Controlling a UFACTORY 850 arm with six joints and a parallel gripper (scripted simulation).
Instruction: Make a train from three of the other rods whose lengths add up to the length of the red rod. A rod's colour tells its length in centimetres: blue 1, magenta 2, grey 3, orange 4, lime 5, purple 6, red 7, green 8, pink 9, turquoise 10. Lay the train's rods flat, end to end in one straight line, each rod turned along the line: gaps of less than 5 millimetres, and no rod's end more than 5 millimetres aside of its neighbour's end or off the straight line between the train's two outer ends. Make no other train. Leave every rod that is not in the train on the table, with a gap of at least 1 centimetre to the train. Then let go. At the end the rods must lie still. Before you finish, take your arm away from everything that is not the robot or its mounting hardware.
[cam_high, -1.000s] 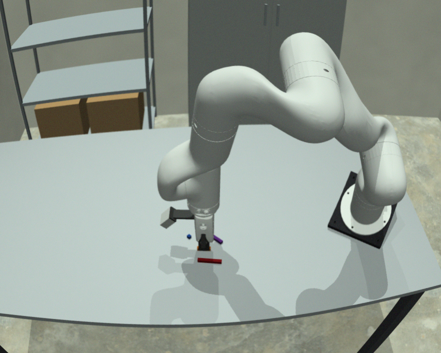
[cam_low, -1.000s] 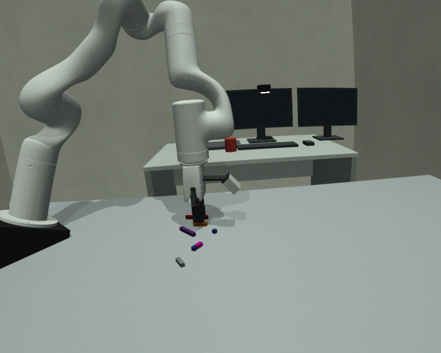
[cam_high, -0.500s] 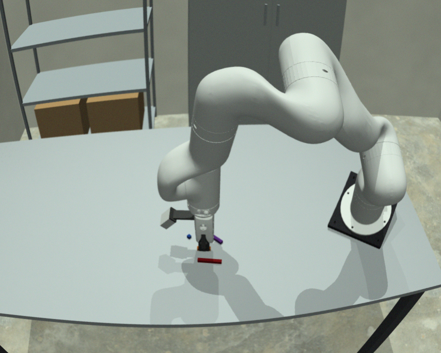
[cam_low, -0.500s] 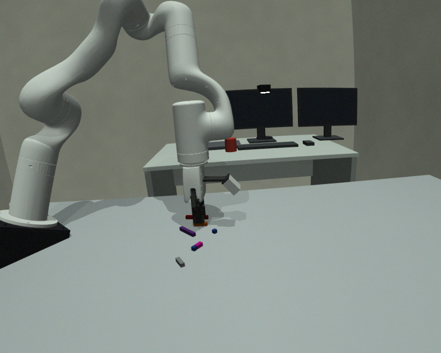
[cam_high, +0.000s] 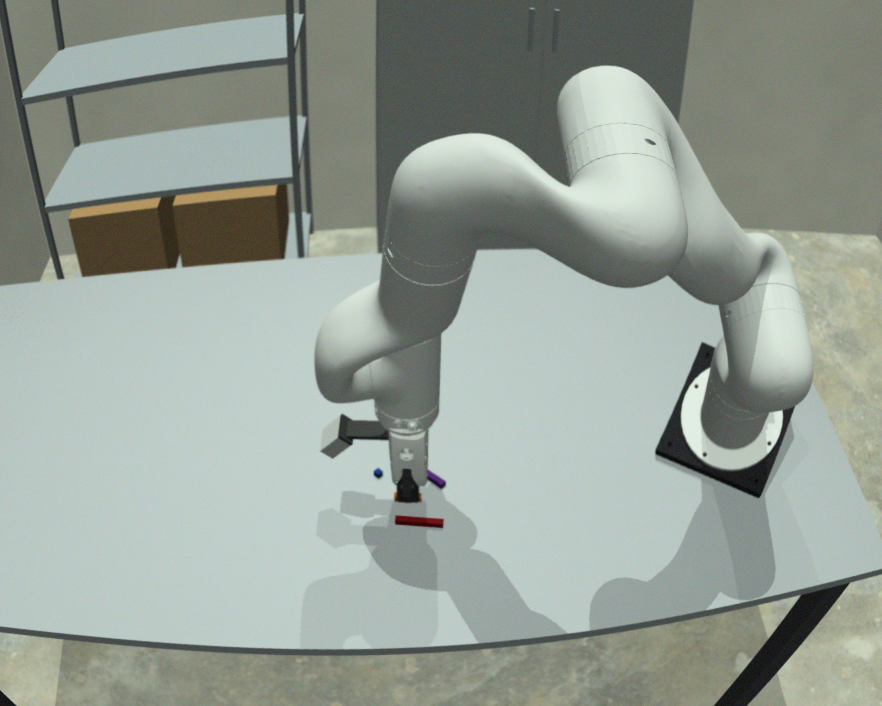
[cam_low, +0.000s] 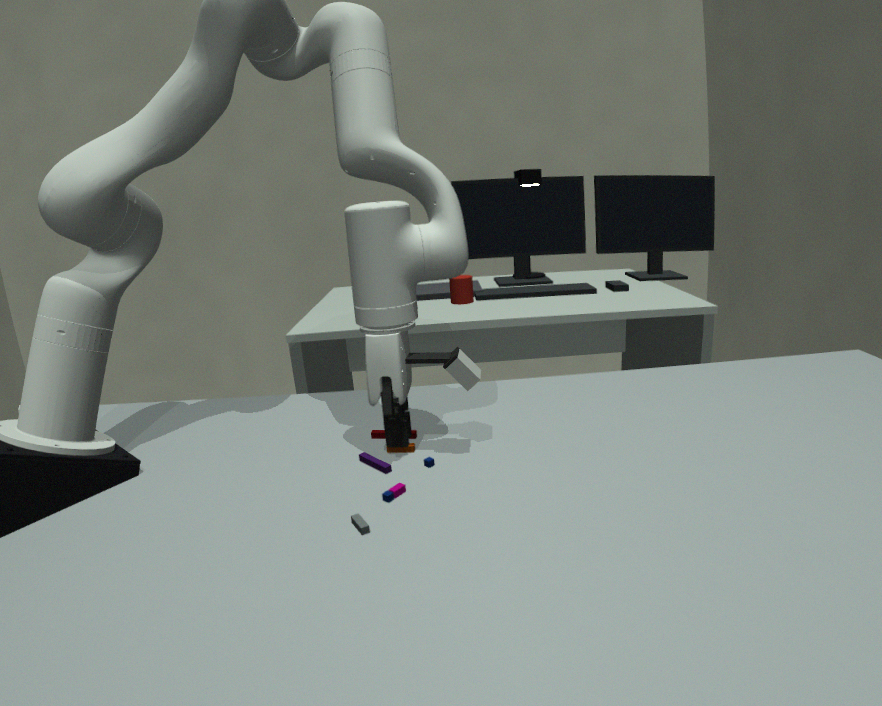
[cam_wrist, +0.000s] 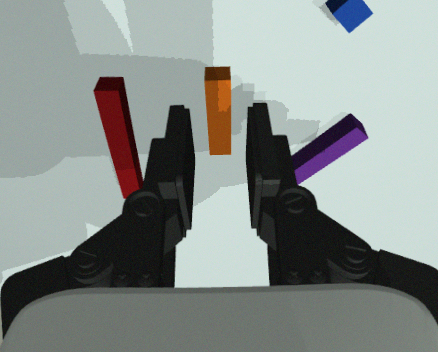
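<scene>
Your gripper (cam_wrist: 219, 127) sits low over the table (cam_high: 183, 412), its fingers parted and astride the orange rod (cam_wrist: 218, 110), gripping nothing. The red rod (cam_wrist: 117, 135) lies just beside one finger, the purple rod (cam_wrist: 330, 147) beside the other.

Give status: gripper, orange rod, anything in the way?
Gripper open, low, holding nothing. Orange rod flat on table between the fingers, with a gap either side. Red rod and purple rod flank outside.
</scene>
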